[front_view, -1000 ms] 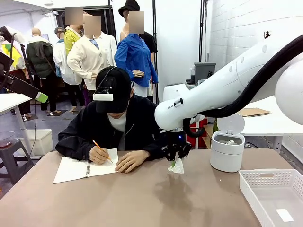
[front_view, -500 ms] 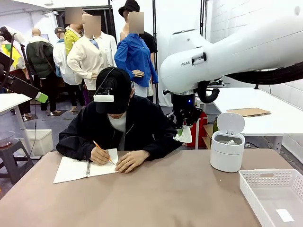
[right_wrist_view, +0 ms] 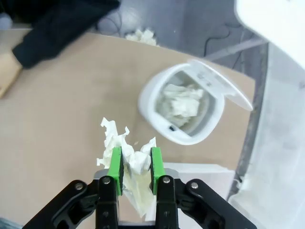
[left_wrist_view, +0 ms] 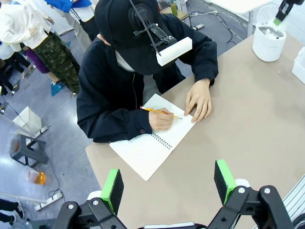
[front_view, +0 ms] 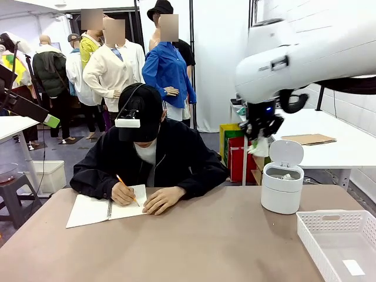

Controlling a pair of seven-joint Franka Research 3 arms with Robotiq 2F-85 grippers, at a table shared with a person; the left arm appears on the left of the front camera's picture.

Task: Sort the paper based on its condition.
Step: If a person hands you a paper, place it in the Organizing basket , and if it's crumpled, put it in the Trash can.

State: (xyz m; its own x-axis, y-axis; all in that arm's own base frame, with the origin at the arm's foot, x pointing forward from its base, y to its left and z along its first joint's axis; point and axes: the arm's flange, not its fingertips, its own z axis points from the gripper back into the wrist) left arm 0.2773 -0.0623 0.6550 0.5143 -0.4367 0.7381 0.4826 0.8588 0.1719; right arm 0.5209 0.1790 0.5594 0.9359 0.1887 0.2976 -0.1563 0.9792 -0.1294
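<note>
Front view: right gripper [front_view: 260, 134] high off the table [front_view: 176, 247], clenched on a crumpled paper wad [front_view: 257, 148] hanging under its fingertips. Below it and a little to the robot's right, an open white bin [front_view: 281, 191] with its lid [front_view: 286, 154] raised. Farther right and nearer, a white tray [front_view: 329, 214]. By this angle, not yet squarely over the opening. If let go here, likely to miss and land on the table beside the bin.

Left wrist view: left gripper [left_wrist_view: 168, 183] spread wide with nothing between the pads, hovering well above a notebook [left_wrist_view: 152, 143] and the person's writing hand [left_wrist_view: 162, 119]. Far ahead, toward the upper right of these fingers, the bin [left_wrist_view: 268, 43] with the right gripper [left_wrist_view: 281, 19] poised over it. Little danger from this side unless lowered toward the person.

Right wrist view: paper wad [right_wrist_view: 137, 162] pinched between the green pads [right_wrist_view: 115, 164], with ragged ends sticking out beyond the tips. Ahead of the fingertips and slightly right, the bin [right_wrist_view: 152, 90], with more crumpled paper [right_wrist_view: 181, 102] already inside and the lid [right_wrist_view: 224, 86] tipped back on its far side. Straight under the fingertips, bare table rather than the opening.

Main hazards, as a judgement:
- dropping short onto the table
- snagging a loose tail on the rim
- clipping the lid or nudging the light bin over on the way down
- losing the wad early from a narrow pinch on springy paper
</note>
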